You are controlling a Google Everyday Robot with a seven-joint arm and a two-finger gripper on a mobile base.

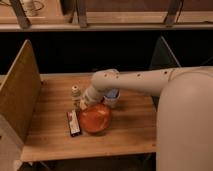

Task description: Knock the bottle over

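Observation:
The small clear bottle (75,95) with a white cap stands upright on the wooden table (50,135), left of centre. My gripper (85,103) is at the end of the white arm that reaches in from the right. It sits low, just right of the bottle and close against it, above the rim of the orange bowl (95,119).
A white mug with blue contents (111,97) stands behind the bowl, partly hidden by my arm. A dark flat packet (73,123) lies left of the bowl. Wooden partition panels (20,92) stand on the table's left side, a grey one (165,55) at right.

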